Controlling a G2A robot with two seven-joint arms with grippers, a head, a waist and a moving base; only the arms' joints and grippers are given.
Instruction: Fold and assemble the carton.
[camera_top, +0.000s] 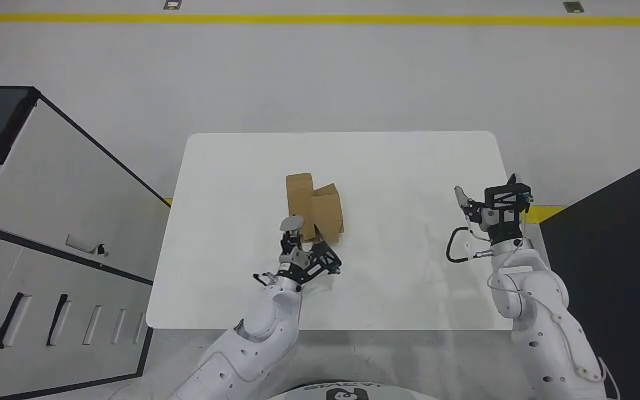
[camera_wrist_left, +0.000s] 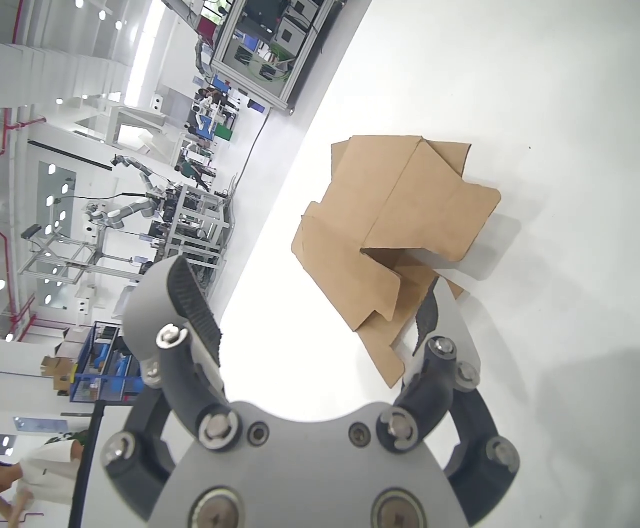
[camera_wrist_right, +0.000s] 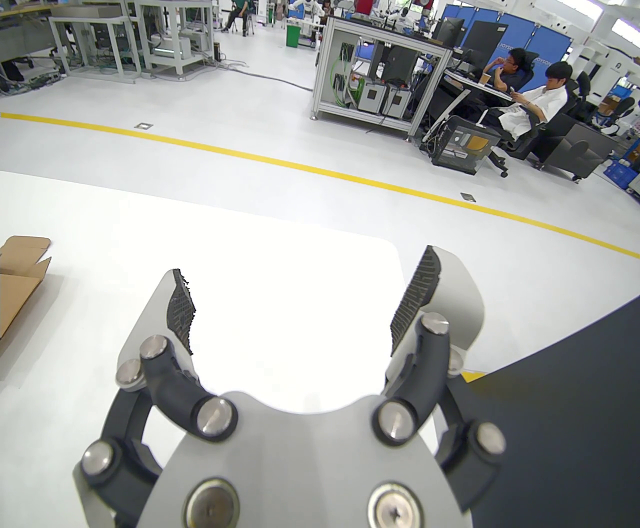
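A brown cardboard carton (camera_top: 316, 207) lies partly folded near the middle of the white table (camera_top: 400, 170), its flaps loose. My left gripper (camera_top: 297, 234) stands open right at the carton's near edge. In the left wrist view one fingertip (camera_wrist_left: 434, 312) touches a carton (camera_wrist_left: 395, 225) flap from the side, and the other finger (camera_wrist_left: 187, 295) is well clear. My right gripper (camera_top: 478, 204) hovers open over the table's right side, far from the carton, with nothing between its fingers (camera_wrist_right: 425, 295). The carton's corner (camera_wrist_right: 20, 280) shows at the edge of the right wrist view.
A grey cabinet (camera_top: 60, 200) stands left of the table. A dark panel (camera_top: 600, 220) sits at the right by the right arm. The back and right parts of the table are bare white surface.
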